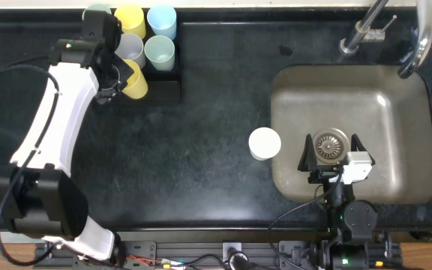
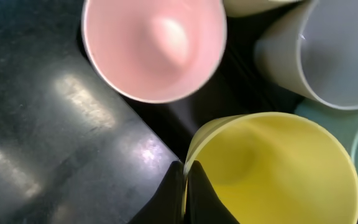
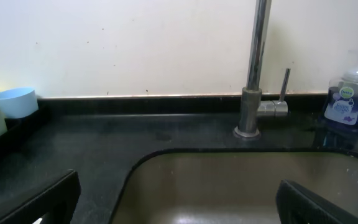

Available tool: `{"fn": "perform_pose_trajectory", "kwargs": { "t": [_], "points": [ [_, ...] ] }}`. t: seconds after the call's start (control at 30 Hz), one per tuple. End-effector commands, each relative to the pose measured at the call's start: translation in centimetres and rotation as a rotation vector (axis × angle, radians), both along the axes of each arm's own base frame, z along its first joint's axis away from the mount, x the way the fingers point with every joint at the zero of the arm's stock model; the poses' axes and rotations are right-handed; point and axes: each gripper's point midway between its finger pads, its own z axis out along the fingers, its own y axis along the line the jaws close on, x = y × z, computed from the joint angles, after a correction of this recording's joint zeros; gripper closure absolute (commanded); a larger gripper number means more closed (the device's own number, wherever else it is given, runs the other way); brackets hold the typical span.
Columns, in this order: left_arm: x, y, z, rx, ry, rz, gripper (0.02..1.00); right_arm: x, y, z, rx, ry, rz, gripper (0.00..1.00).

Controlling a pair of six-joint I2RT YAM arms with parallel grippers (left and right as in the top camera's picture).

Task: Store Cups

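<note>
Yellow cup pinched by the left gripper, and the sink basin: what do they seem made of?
The yellow tumbler-shaped cup looks like thin matte plastic: uniform opaque colour, soft diffuse sheen, thin rim. The rectangular sink basin looks like brushed stainless steel: grey metallic, with broad blurred highlights. Neither is certain from looks alone.

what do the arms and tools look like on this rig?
Left arm: white curved shells, black joints, thin black cable looping alongside. Right arm: black, with a white-grey block at the wrist and black cables at its base. Left tool and right tool: plain black fingers.
</note>
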Motion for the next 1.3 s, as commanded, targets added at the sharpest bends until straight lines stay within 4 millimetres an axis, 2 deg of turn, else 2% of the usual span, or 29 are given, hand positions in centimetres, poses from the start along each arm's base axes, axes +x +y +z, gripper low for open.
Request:
{"fn": "perform_pose_trajectory", "kwargs": {
  "t": [0.03, 0.33, 0.7, 0.97, 1.3],
  "points": [
    [-0.2, 1.3, -0.5, 0.052, 0.005, 0.082, 0.982, 0.0, 0.0, -0.4, -0.003, 0.002, 0.000, 0.003],
    [0.4, 1.9, -0.6, 0.081, -0.017, 0.120, 0.982, 0.0, 0.0, -0.4, -0.004, 0.002, 0.000, 0.003],
    [0.8, 1.8, -2.3, 0.085, 0.018, 0.115, 0.982, 0.0, 0.0, -0.4, -0.004, 0.002, 0.000, 0.003],
    [2.1, 1.5, -2.7, 0.084, -0.022, 0.112, 0.982, 0.0, 0.0, -0.4, -0.004, 0.002, 0.000, 0.003],
    [2.2, 1.0, -4.2, 0.089, 0.012, 0.099, 0.982, 0.0, 0.0, -0.4, -0.004, 0.002, 0.000, 0.005]
  ]
}}
